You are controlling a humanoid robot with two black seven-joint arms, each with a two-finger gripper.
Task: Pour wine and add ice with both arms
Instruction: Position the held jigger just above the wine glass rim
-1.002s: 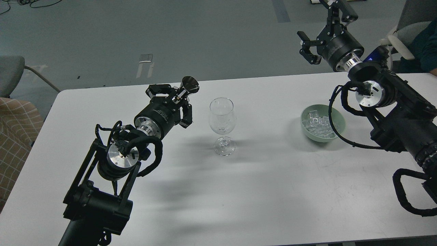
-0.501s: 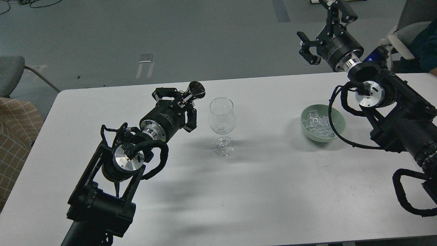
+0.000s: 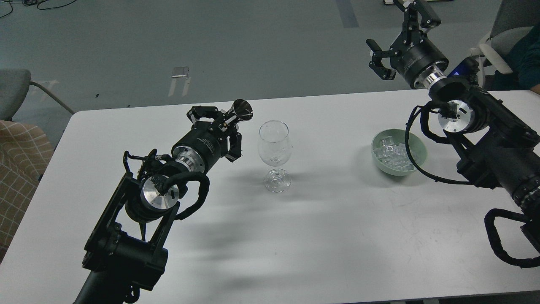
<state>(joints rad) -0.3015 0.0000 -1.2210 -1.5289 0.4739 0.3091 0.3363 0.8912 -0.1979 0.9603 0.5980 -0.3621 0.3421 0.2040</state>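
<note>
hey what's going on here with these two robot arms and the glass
The left hand is gripping a small dark metal cup, tilted on its side next to an empty stemmed wine glass standing on the white table. The right hand is open and holds nothing, raised beyond the table's far edge, above and behind a green bowl of ice. No ice is in the glass yet.

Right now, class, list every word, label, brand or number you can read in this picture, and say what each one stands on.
None can be read.
Left pincer: pale print on its black wrist housing, too small and blurred to read.
Wine glass, green bowl, table: no writing visible.
</note>
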